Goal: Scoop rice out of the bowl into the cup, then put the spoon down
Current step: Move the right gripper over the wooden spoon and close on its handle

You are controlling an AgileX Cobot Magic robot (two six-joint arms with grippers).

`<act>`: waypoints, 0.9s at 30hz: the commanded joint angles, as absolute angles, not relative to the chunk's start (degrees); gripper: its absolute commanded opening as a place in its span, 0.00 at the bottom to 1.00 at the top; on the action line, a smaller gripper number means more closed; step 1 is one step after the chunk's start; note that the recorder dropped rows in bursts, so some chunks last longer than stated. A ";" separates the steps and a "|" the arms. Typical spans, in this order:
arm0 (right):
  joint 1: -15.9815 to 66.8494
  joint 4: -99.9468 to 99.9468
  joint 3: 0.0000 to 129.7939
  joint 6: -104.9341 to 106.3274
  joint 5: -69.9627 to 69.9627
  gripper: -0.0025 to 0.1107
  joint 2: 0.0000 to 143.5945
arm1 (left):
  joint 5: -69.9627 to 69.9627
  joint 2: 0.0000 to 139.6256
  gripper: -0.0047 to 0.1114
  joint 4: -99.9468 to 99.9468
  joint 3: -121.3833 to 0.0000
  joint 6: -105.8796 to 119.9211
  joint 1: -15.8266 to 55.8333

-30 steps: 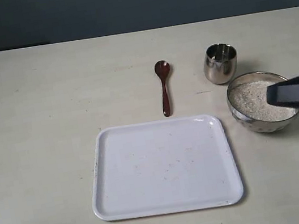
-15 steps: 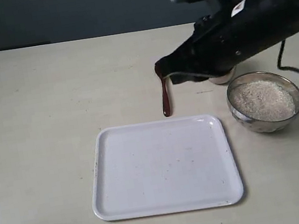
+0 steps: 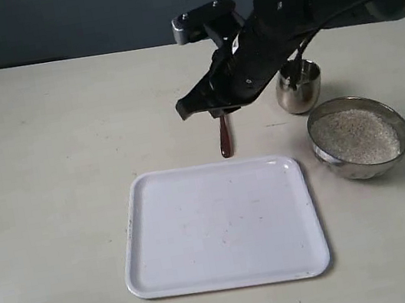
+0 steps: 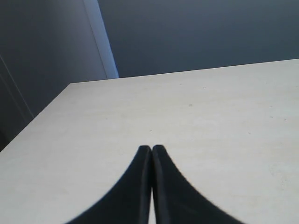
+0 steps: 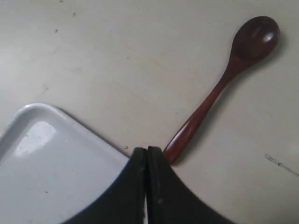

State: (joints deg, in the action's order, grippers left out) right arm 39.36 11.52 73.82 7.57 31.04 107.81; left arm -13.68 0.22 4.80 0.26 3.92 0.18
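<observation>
Your right fingers (image 5: 133,186) were pressed together, holding nothing, tips by the handle end of the spoon (image 5: 219,88); left fingers (image 4: 135,186) likewise together over the worktop (image 4: 210,116).

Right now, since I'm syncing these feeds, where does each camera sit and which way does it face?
Exterior: off the arms, high, looking down at tray, spoon, cup, bowl of rice; right arm reaches over the spoon.
Left wrist: on that wrist, facing along bare table toward a dark wall; shut left tool shows.
Right wrist: on that wrist, looking down at spoon and tray corner; shut right tool shows.
Shared: exterior and right wrist both show spoon and tray.
</observation>
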 commanded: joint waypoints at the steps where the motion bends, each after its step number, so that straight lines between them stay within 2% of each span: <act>1: 39.42 10.71 77.35 9.04 33.40 0.16 112.68 | -13.70 0.00 0.04 4.71 0.00 3.68 0.19; 3: 39.42 10.58 78.66 9.04 33.49 0.30 114.14 | -13.70 0.00 0.04 4.71 0.00 3.68 0.19; 5: 39.42 10.73 78.66 6.33 31.20 0.37 114.42 | -13.70 0.00 0.04 4.71 0.00 3.68 0.19; 15: 39.31 -4.46 78.66 -15.88 29.80 0.37 118.92 | -13.70 0.00 0.04 4.71 0.00 3.68 0.19; 27: 39.31 -4.60 79.80 -19.78 26.73 0.37 121.55 | -13.70 0.00 0.04 4.71 0.00 3.68 0.19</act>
State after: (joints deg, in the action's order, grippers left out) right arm 39.36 -3.80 78.93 -18.91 26.97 120.38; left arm -13.68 0.22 4.80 0.26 3.92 0.18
